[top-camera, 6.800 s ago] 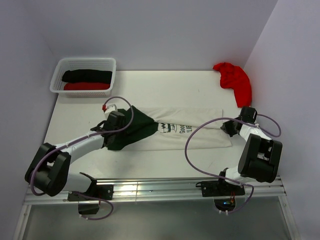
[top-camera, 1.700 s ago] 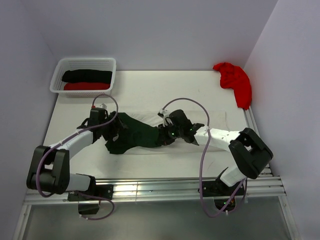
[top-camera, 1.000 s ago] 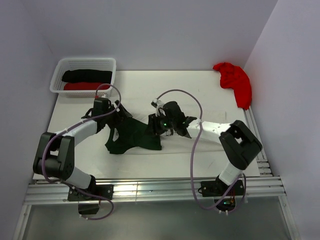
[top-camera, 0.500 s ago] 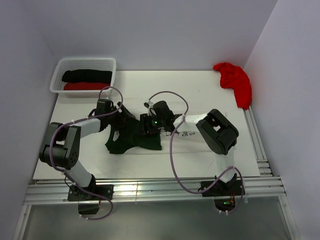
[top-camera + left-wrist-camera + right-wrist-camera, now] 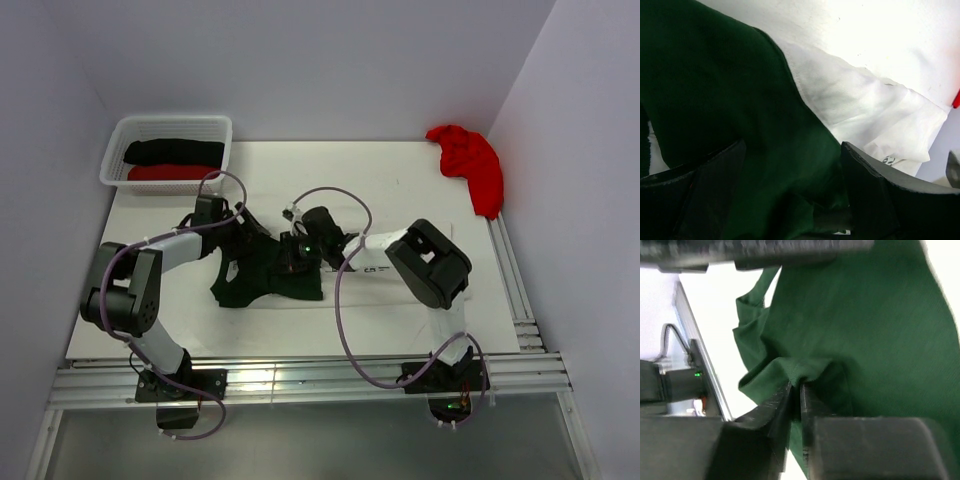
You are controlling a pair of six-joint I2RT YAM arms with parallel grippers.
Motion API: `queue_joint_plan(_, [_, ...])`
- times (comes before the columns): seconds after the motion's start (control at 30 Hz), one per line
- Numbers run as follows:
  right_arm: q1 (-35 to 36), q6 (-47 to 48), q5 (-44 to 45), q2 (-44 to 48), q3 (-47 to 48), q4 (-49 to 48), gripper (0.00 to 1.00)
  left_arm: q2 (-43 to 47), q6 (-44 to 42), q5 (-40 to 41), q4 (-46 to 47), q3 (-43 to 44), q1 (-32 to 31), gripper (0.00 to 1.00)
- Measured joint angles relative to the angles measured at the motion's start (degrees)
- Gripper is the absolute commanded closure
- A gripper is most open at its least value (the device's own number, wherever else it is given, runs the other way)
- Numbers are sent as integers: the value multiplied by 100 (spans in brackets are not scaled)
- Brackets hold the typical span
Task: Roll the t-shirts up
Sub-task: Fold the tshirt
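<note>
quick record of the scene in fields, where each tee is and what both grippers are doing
tee: white with green sleeves, bunched between the arms
left gripper: open, jaws astride the tee's green cloth
right gripper: shut on a fold of green cloth
basket: far left corner
in basket: black roll, red roll
red tee: crumpled, far right corner

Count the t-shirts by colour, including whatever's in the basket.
Red: 2, the loose red t-shirt and the rolled red t-shirt in the basket
Black t-shirt: 1, also in the basket
White and green t-shirt: 1
Total: 4
</note>
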State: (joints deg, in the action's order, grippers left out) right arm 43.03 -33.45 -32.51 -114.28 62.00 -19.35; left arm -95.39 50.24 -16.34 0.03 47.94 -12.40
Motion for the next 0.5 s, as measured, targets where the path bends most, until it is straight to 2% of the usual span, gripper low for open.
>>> queue_joint_plan(0.07, [31,-15,-13,107,-173,-37,98,20,-15,76,-81,17,0,15])
queue_joint_plan(0.23, [245,-81,42,647,-743,-83,98,109,-105,271,-282,22,0,15])
queue_joint_plan(0.3, [389,-114,57,957,-973,-92,84,133,-131,328,-334,22,0,15])
queue_joint_plan(0.37, [551,-138,79,1207,-1115,-76,74,157,-149,382,-387,22,0,16])
queue_joint_plan(0.5, [979,-70,195,1414,-1141,26,68,181,-151,439,-448,31,0,15])
